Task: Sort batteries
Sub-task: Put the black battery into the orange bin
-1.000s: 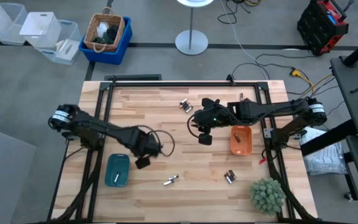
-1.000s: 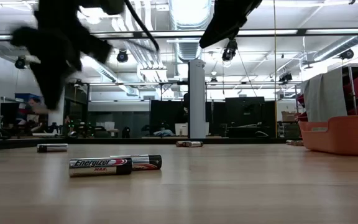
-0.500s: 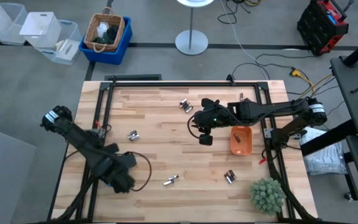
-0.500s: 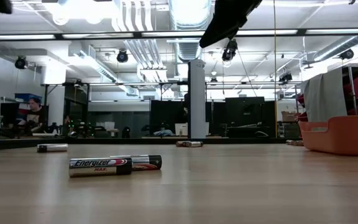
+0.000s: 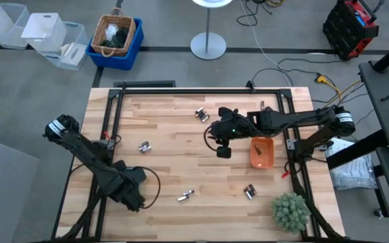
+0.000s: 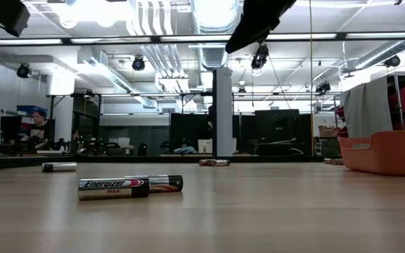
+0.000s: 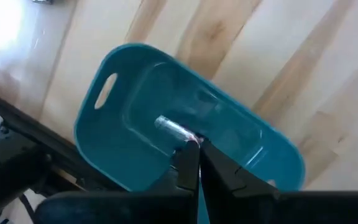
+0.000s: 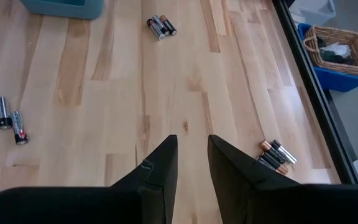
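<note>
My left gripper (image 5: 131, 196) hangs over the teal tray (image 7: 124, 74) near the table's front left and hides it in the high view. It is shut, with a silvery battery (image 7: 169, 129) at its fingertips. My right gripper (image 5: 221, 146) hovers open over the middle right of the table, left of the orange tray (image 5: 262, 152), with nothing between its fingers (image 8: 192, 143). Loose batteries lie flat on the wood: a cluster at the far middle (image 5: 200, 115), a few at mid left (image 5: 144, 146), and others near the front (image 5: 186, 196) (image 5: 250, 192). My left gripper has the battery's reddish end (image 7: 195, 140) between its two fingertips, coming from above and pointing down into the teal tray. The battery sticks out past the tips over the tray's floor. Whether its far end rests on the floor, I cannot tell.
A green plant (image 5: 290, 212) stands at the front right corner. A black frame rail (image 5: 201, 90) runs round the table's edges. In the low view two batteries (image 6: 129, 186) lie close in front, and the orange tray (image 6: 385, 152) stands at the right. Bare wood lies between the arms.
My left gripper has swung fast from the middle of the table toward the near left, ending over the teal tray, and has barely moved in the last half second. It uncovered the batteries at mid left.
</note>
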### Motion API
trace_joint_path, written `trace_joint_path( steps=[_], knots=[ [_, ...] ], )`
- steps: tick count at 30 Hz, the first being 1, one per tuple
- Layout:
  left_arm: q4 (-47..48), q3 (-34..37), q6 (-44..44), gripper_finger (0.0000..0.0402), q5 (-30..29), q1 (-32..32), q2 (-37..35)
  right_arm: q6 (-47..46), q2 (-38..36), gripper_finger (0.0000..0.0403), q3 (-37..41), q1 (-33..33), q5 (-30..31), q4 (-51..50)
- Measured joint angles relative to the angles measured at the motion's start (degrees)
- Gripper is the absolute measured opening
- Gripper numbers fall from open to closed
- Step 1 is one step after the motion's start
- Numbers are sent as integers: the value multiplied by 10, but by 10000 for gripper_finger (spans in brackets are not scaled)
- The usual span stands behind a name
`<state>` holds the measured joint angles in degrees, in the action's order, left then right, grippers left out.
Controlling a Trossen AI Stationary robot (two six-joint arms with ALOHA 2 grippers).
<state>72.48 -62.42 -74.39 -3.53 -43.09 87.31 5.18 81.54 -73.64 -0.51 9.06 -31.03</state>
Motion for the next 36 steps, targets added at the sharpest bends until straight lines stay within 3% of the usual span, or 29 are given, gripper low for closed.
trace_joint_path(
  steps=[5, 17, 28, 36],
  knots=[
    [-1, -10, -1, 2, -21, 0, 0, 8, 0, 82, 0, 0, 0, 0],
    [0, -91, 39, 0, -160, 0, 0, 1, 0, 82, 5, 0, 0, 0],
    [0, -85, 47, 0, -169, 0, 0, -6, 0, 82, 22, 0, 3, 1],
    [0, -91, 54, 0, -171, 0, 0, 4, -41, 82, 9, 10, 118, -19]
  ],
)
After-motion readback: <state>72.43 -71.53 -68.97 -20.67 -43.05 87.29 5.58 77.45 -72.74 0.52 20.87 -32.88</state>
